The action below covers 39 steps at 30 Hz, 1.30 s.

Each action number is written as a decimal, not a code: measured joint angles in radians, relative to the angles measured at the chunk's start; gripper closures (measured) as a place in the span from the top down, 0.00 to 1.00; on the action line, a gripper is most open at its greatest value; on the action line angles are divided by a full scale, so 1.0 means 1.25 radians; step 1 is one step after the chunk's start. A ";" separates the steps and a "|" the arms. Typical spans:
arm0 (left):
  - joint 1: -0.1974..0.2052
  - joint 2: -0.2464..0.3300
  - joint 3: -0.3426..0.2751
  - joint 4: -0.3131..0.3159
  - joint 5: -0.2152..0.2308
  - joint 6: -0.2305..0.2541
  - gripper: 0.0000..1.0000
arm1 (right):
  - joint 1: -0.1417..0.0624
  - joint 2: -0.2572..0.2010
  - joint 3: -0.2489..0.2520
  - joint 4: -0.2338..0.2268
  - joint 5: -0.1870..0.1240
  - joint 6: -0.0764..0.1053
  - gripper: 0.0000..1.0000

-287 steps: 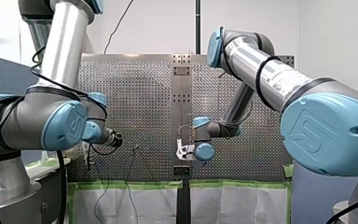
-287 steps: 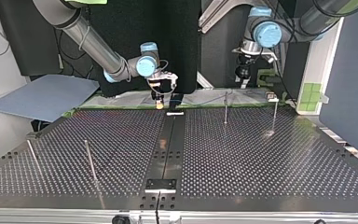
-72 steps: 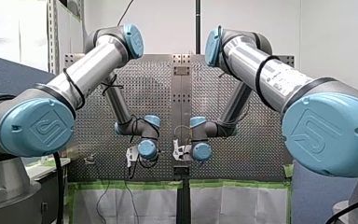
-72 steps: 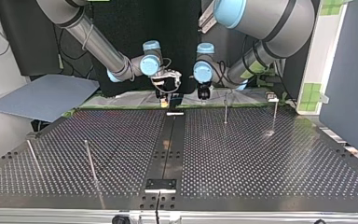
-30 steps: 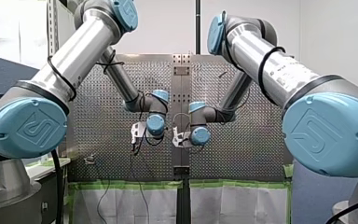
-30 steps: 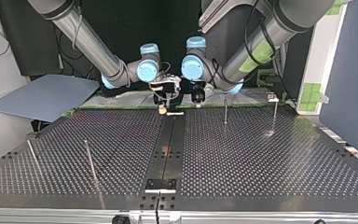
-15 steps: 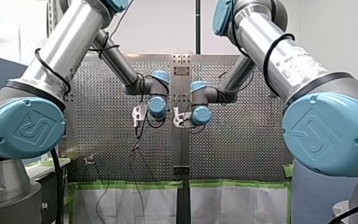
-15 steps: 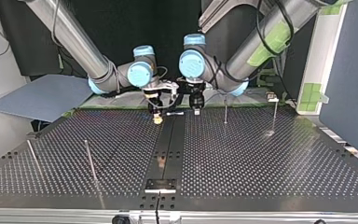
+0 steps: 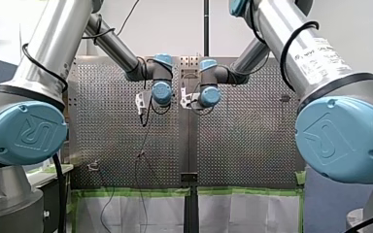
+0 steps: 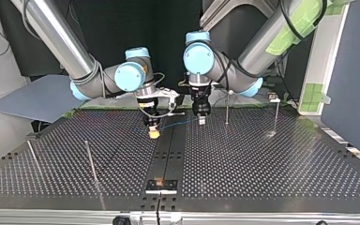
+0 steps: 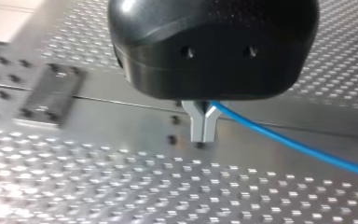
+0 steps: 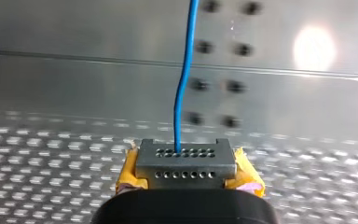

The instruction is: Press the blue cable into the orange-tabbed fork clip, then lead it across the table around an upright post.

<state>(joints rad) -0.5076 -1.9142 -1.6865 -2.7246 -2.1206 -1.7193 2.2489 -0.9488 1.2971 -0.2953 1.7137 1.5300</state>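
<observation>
The thin blue cable [image 10: 180,123] stretches between my two grippers above the table's middle strip. In the left wrist view, my left gripper [image 11: 204,135] has its metal fingers shut on the cable [image 11: 298,147], which runs off to one side. My right gripper [image 12: 185,163], with yellow pads, holds a grey block with holes, from which the cable [image 12: 185,79] leads straight ahead. In the top view, my right gripper [image 10: 153,132] is left of the strip and my left gripper [image 10: 200,119] right of it. A small clip-like fitting [image 10: 274,98] sits at the far right corner; I cannot make out its tab.
Thin upright posts stand on the perforated table [image 10: 262,164]: two at the top view's far right [image 10: 226,108] [image 10: 276,116] and two leaning ones at its near left [image 10: 90,159] [image 10: 33,157]. A dark plate [image 10: 161,185] lies on the middle strip near the front edge.
Both grippers have moved from the table's arm-side edge out over the table, toward the top view's camera. The blue cable now shows stretched between them.
</observation>
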 joint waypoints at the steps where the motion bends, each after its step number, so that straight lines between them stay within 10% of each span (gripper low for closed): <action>1: 0.001 0.007 0.001 0.000 0.000 -0.001 0.00 | 0.000 -0.007 -0.004 0.006 -0.001 0.000 0.00; 21: 0.002 0.051 0.087 -0.057 0.002 -0.025 0.00 | -0.005 -0.147 -0.068 0.104 -0.003 -0.005 0.00; 39: -0.022 0.050 0.222 -0.184 0.039 -0.022 0.00 | -0.045 -0.272 -0.076 0.153 0.003 -0.003 0.00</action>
<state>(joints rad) -0.5354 -1.8522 -1.4088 -2.9545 -2.0717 -1.7474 2.1921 -1.2885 1.2024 -0.1038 1.7180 1.5266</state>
